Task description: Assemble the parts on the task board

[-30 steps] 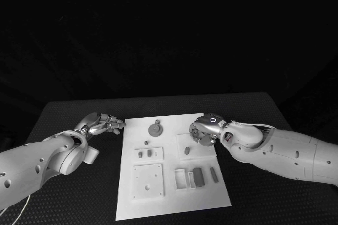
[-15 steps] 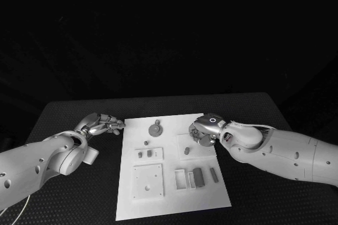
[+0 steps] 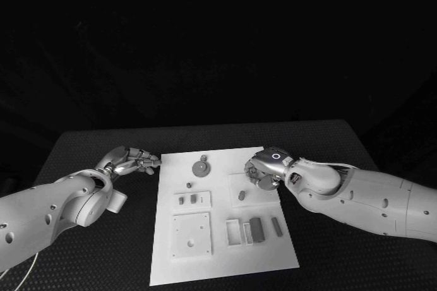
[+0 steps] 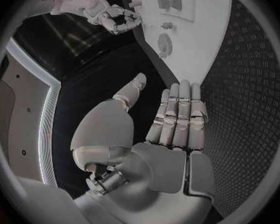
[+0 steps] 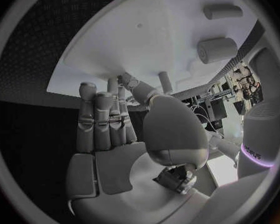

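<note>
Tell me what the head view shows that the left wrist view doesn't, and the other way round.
The head view adds the near end of the task board, with the large square plate and the row of oblong pieces beside it. The left wrist view adds the palm side of the left hand: fingers straight and side by side, thumb apart, holding nothing. Both give the round disc part at the board's far end and the right hand over the board's right side.

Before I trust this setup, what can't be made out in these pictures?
Head view: right hand covers part of the board; what lies beneath is hidden.
Head view: the small parts are too small to make out fine detail.
Right wrist view: its fingers block whether fingertips touch the board.
</note>
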